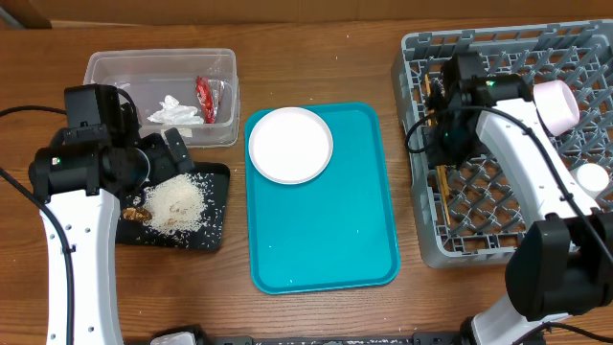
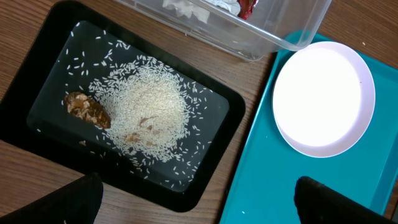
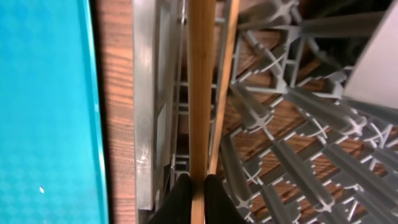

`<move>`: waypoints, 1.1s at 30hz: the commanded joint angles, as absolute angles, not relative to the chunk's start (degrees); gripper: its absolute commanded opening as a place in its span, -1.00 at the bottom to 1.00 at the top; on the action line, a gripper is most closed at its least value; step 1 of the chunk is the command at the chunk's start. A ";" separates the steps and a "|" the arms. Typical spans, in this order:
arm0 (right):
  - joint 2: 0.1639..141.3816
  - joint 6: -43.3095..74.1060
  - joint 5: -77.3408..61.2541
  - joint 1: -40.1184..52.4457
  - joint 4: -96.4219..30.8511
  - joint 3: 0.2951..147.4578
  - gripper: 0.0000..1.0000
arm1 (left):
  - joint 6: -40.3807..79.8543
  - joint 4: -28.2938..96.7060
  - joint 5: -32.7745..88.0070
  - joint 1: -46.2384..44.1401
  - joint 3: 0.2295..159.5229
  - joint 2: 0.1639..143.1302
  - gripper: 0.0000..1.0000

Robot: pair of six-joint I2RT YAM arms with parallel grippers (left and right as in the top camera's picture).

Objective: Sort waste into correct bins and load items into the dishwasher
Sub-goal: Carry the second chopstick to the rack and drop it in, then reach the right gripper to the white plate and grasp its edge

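- Two thin wooden chopsticks lie along the 9 o'clock wall of the grey rack, one clenched in the right jaws.
- Left jaws hang released above the rice, with the white plate at its 2 o'clock.

Plate lies on the serving tray, tub left, rack right

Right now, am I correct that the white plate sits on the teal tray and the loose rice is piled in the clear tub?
No: the rice is piled in the black tray, not the clear tub, as the left wrist view shows. The white plate does sit on the teal tray.
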State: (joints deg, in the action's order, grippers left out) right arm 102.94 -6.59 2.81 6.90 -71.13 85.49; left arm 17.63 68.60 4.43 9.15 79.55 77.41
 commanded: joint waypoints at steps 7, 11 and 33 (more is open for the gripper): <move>102.96 -7.09 1.85 7.11 -70.37 85.25 -0.27 | 17.82 68.55 4.29 9.39 80.36 77.47 1.00; 102.48 -4.29 2.63 7.11 -70.81 86.87 -0.26 | 17.82 68.55 4.27 9.39 80.36 77.47 0.99; 109.60 6.35 -10.61 23.00 -54.89 93.93 0.00 | 17.82 68.55 4.27 9.39 80.36 77.47 1.00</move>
